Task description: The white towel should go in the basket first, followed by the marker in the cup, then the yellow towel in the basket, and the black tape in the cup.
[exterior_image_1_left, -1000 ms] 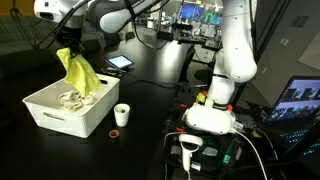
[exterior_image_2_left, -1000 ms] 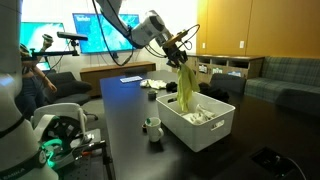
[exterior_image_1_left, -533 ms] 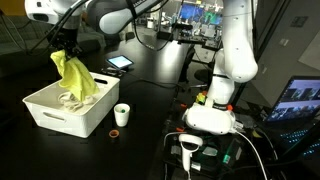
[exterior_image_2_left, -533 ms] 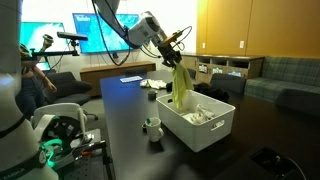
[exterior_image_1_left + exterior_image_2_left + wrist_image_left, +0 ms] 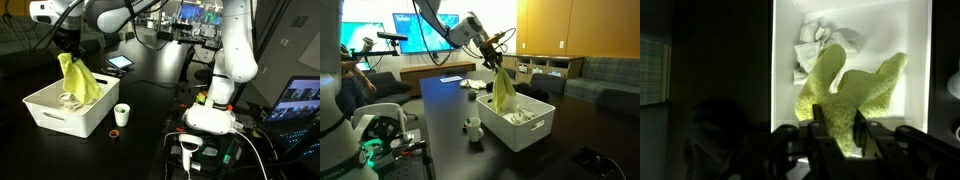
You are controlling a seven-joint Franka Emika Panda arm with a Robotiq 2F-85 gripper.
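Observation:
My gripper (image 5: 66,52) (image 5: 496,62) hangs over the basket (image 5: 60,120) (image 5: 528,135), a white bin on the dark table. It is opening on the top of the yellow towel (image 5: 80,80) (image 5: 504,92), which droops down so that its lower end reaches into the basket. In the wrist view the yellow towel (image 5: 850,95) sits between my two fingers, gripper (image 5: 837,135). The white towel (image 5: 70,99) (image 5: 525,117) (image 5: 815,50) lies crumpled inside the basket (image 5: 785,40). The cup (image 5: 121,113) (image 5: 473,126) stands just beside the basket. The marker and black tape cannot be made out.
A small orange thing (image 5: 113,132) lies on the table by the cup. A tablet (image 5: 119,62) lies farther back on the table. The robot's white base (image 5: 212,110) stands at the table's side, with a laptop (image 5: 295,98) past it.
My gripper has shifted a little sideways over the basket with the yellow towel, and the towel's lower end has sunk further into the basket.

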